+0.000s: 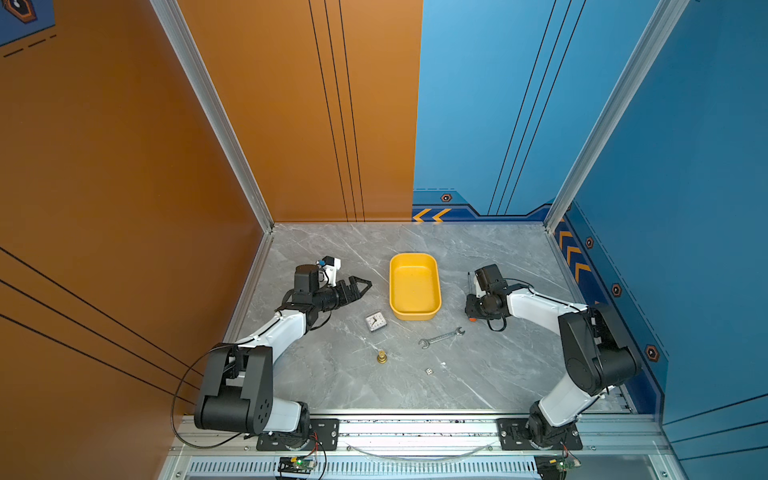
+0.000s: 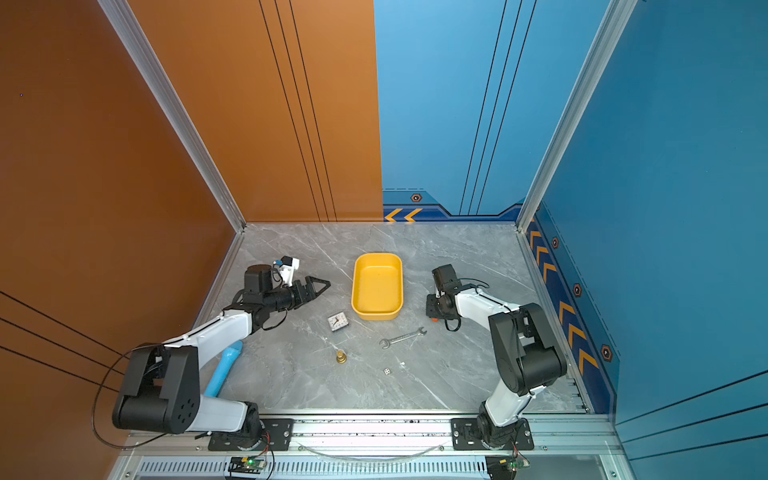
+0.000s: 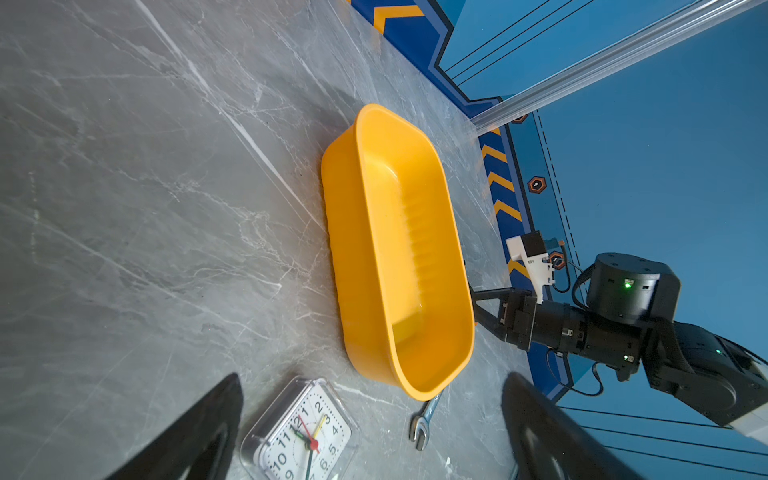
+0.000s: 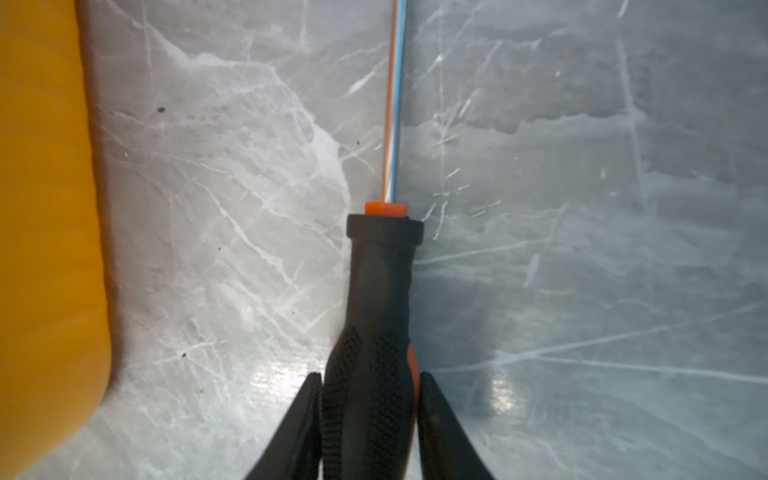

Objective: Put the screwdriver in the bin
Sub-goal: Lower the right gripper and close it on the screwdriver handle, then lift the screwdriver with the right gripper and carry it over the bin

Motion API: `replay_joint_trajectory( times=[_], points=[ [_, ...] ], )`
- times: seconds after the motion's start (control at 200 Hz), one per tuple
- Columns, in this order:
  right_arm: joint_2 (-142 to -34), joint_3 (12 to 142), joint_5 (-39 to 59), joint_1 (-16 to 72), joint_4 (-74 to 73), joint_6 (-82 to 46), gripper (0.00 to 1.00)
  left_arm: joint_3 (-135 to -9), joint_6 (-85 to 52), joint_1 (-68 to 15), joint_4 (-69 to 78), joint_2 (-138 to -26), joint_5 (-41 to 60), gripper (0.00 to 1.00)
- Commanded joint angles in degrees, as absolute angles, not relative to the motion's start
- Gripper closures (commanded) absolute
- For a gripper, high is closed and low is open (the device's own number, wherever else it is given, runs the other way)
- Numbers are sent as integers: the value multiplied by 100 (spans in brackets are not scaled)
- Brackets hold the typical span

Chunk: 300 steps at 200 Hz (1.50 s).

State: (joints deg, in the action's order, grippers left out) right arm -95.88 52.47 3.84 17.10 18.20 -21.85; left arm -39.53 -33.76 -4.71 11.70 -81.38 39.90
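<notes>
The screwdriver [image 4: 380, 270] has a black handle with orange trim and a thin shaft, and runs alongside the yellow bin [image 4: 41, 208]. My right gripper [image 4: 370, 376] is shut on its handle, one finger pressed against each side. In both top views this gripper [image 1: 473, 311] points down at the table right of the bin [image 1: 414, 286], with the orange butt cap [image 1: 472, 319] showing below it. The bin [image 2: 377, 286] holds nothing. My left gripper [image 1: 365, 286] hovers left of the bin. Its fingers are open and hold nothing in the left wrist view [image 3: 372, 378].
A small clock [image 1: 376, 321] lies near the bin's front left corner and a silver wrench [image 1: 441, 337] in front of it. A brass piece [image 1: 381, 356] and a die [image 1: 429, 371] sit nearer the front. A blue object [image 2: 224, 372] lies under the left arm.
</notes>
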Motion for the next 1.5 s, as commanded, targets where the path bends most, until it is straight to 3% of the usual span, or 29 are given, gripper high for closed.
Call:
replay_joint_trajectory(
  times=[0.0,0.215,0.315,0.726,1.021,1.202,1.497],
  points=[
    [-9736,5408,242,1731,2074,-2188,73,-4034,-3492,-541,1129,-8183,3964,2],
    [-9783,5455,298,1705,2140,-2181,88,-4082,-3498,-549,1130,-8233,4061,2],
    [-9709,5427,372,1674,2131,-2188,100,-4097,-3525,-559,1137,-8284,4114,2],
    [-8508,5451,705,1614,2206,-2430,100,-4148,-3579,-595,1133,-8286,4122,2],
    [-7717,6361,-104,2698,2197,-2985,100,-4245,-3621,-641,1132,-8368,4166,2],
    [-8144,7125,-664,3414,2204,-3275,100,-4271,-3621,-650,1136,-8372,4198,2],
    [-9727,8459,-1241,3938,2927,-3595,100,-4271,-3571,-651,1053,-8341,4194,2]
  ],
)
